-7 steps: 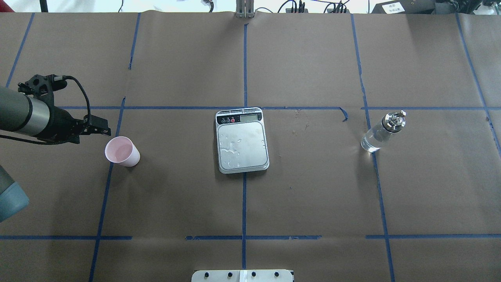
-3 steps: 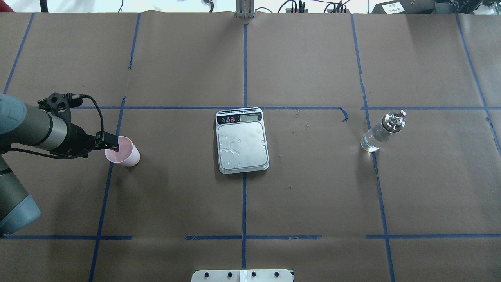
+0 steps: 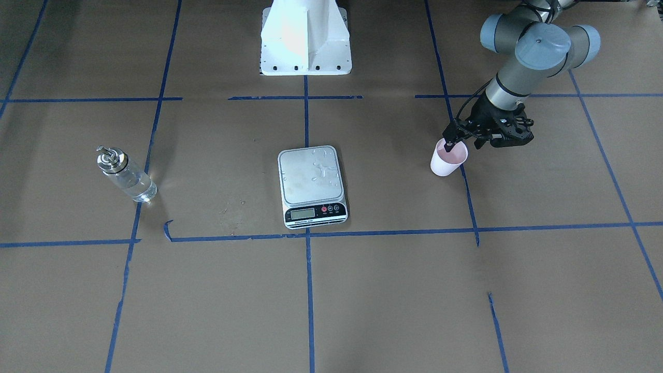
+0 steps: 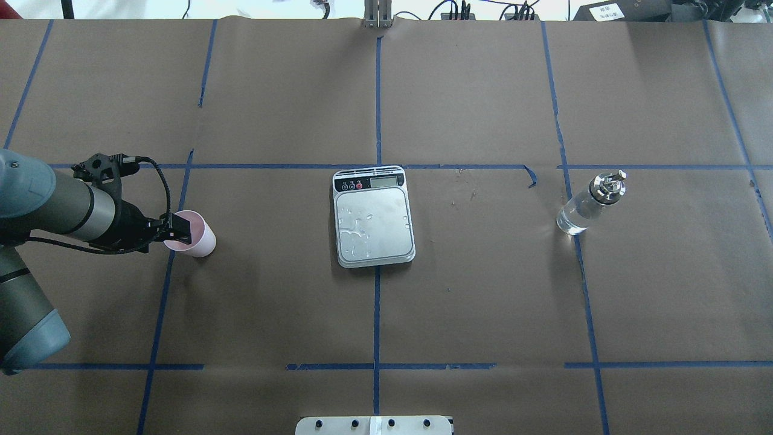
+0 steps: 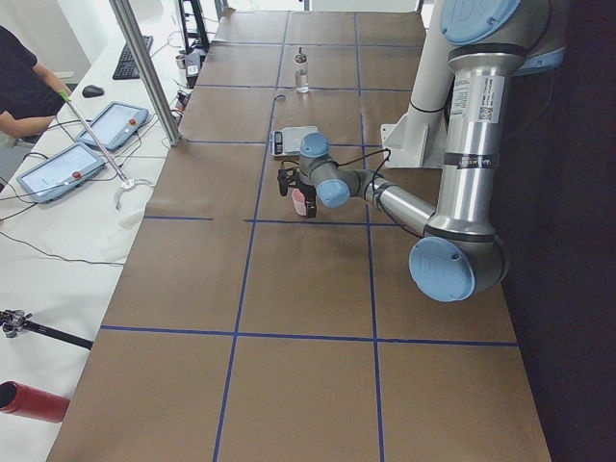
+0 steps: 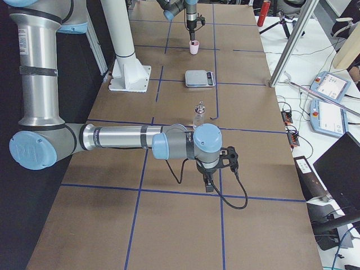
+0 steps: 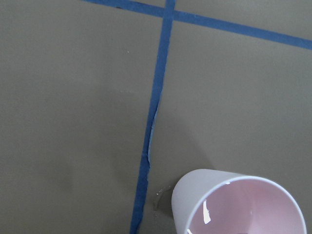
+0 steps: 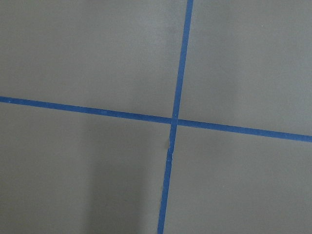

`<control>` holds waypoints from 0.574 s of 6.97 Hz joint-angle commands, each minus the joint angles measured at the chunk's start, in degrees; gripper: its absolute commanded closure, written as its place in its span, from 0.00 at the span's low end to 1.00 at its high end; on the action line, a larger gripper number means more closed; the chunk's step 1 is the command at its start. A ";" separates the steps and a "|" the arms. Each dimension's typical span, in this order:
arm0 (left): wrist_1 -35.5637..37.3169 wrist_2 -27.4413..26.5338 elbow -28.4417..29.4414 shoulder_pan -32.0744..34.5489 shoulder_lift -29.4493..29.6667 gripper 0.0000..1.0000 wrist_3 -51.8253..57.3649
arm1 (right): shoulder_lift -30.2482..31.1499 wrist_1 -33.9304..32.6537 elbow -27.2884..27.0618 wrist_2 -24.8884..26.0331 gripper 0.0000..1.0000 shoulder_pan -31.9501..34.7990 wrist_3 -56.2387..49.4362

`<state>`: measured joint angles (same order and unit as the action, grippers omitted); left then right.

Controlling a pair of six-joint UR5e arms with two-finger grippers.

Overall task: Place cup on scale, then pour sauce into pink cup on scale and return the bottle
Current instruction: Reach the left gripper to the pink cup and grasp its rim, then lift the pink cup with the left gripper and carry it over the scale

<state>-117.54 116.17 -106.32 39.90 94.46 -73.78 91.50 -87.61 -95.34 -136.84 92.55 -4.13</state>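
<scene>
The pale pink cup [image 4: 198, 243] stands upright on the table at the left, also in the front view [image 3: 444, 165] and the left wrist view [image 7: 239, 207]. My left gripper [image 4: 180, 228] is at the cup's rim, open, with one fingertip [image 3: 448, 146] dipping inside the cup. The scale [image 4: 374, 226] sits in the table's middle with water drops on its plate. The clear bottle [image 4: 581, 210] with the metal spout stands at the right. My right gripper [image 6: 208, 184] shows only in the exterior right view, low over bare table near the bottle [image 6: 198, 115]; it is open.
The robot's white base [image 3: 305, 41] stands in front of the scale [image 3: 311, 178]. Blue tape lines cross the brown table cover. Tablets and a metal post [image 5: 144, 72] stand along the operators' side.
My left gripper has moved forward and down from beside the cup to the cup's rim. The cup, scale and bottle have not moved.
</scene>
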 commanded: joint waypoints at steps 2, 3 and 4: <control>0.12 0.02 0.59 -0.17 0.64 1.00 -1.27 | 0.00 -0.11 0.32 -0.35 0.00 0.00 0.00; 0.72 0.11 -0.20 0.26 0.64 1.00 -2.14 | 0.00 -0.11 0.33 -1.31 0.00 0.00 0.00; 3.52 0.55 -2.29 1.83 0.90 1.00 -2.07 | 0.00 -0.11 0.33 -1.32 0.00 0.00 0.09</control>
<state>-116.26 116.36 -106.85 40.45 95.14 -75.62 91.49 -87.71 -95.04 -137.83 92.55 -4.11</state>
